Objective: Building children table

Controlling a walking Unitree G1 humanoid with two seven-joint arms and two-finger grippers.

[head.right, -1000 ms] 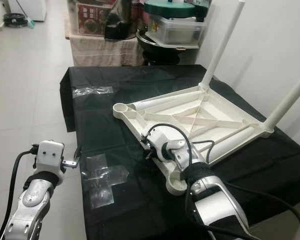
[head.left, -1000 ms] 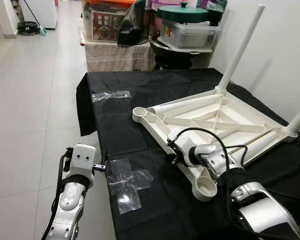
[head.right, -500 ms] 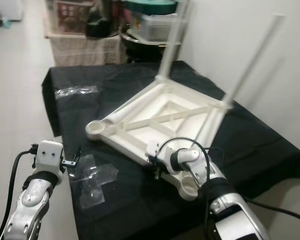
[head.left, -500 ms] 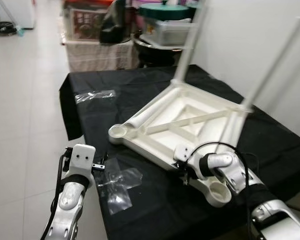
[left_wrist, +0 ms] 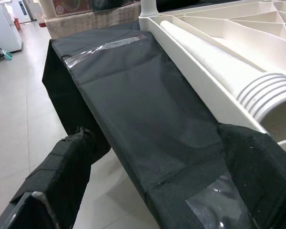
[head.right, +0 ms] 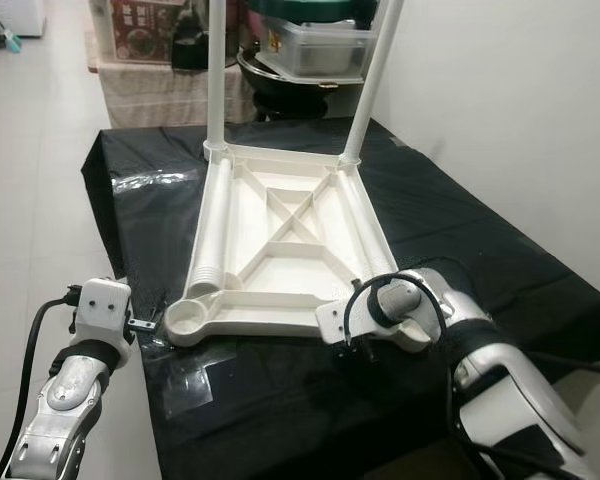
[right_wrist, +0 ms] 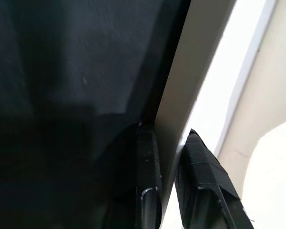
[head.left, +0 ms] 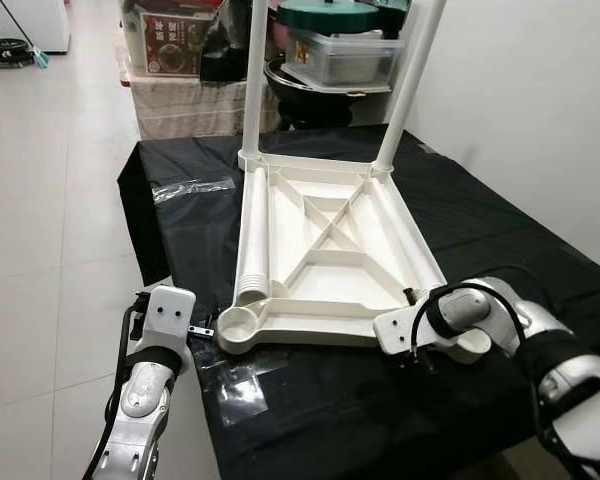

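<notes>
The white children's table top (head.left: 325, 240) lies upside down on the black cloth (head.left: 480, 215). Two white legs (head.left: 255, 80) (head.left: 408, 80) stand upright in its far corners. A third, loose leg (head.left: 253, 240) lies inside along the left rim. The near-left corner socket (head.left: 238, 325) is empty. My right gripper (head.left: 415, 345) is shut on the top's near rim (right_wrist: 181, 119) by the near-right corner; its fingers (right_wrist: 148, 181) pinch that rim. My left gripper (head.left: 205, 325) is open at the cloth's left edge, just short of the near-left socket, holding nothing.
Clear tape strips (head.left: 195, 188) (head.left: 242, 385) stick to the cloth. Storage boxes and a pot with a green lid (head.left: 345, 45) stand behind the table. A white wall (head.left: 540, 120) runs along the right. Tiled floor (head.left: 50, 200) lies on the left.
The table top has swung round on the cloth from diagonal to square, its legs now at the far side. My right gripper stayed shut on the rim and moved right with it. The view shifted too.
</notes>
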